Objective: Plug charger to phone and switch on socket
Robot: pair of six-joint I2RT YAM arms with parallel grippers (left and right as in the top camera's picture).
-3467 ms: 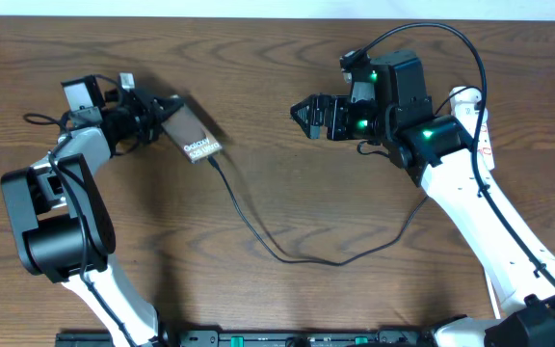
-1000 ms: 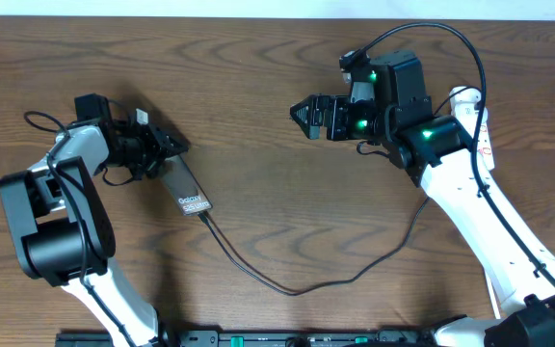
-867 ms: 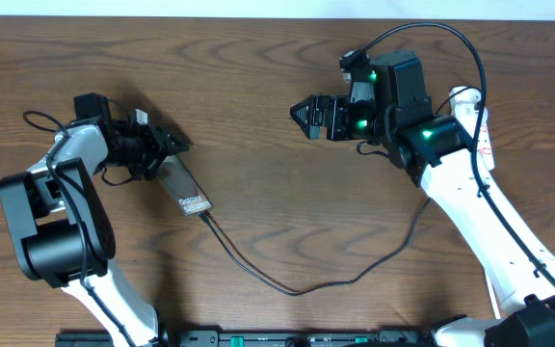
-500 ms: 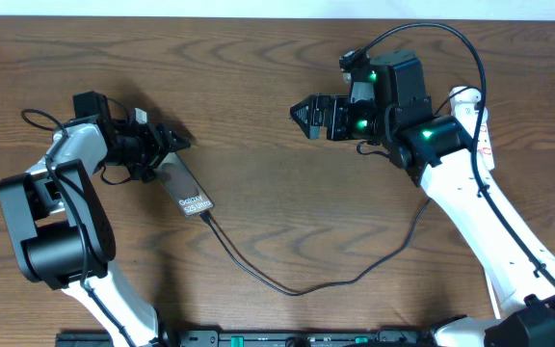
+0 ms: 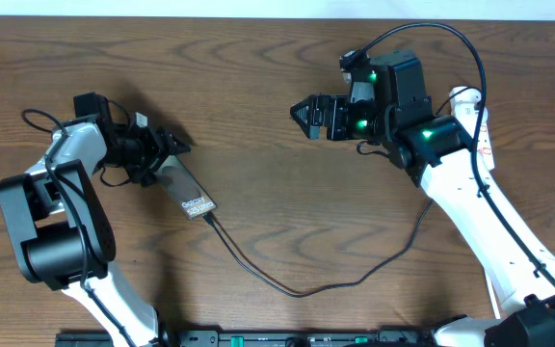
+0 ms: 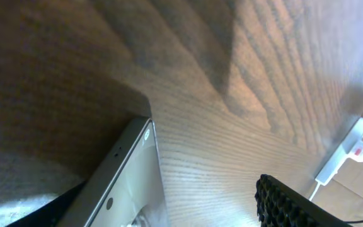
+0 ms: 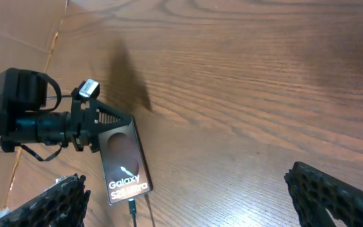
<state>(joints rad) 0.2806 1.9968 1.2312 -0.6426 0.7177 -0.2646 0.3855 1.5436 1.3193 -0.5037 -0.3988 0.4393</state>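
The table (image 5: 258, 106) is dark brown wood with a wavy grain. A pale strip (image 5: 258, 7) runs along its far edge. Soft shadows lie on it.

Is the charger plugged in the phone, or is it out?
Plugged in. The plug of the charger sits in the bottom edge of the phone, just below the Galaxy lettering, with the cable leading away.

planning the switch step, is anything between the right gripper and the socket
No loose object shows between them. The right gripper points away from the socket, which lies beside the right forearm, partly covered by it from overhead.
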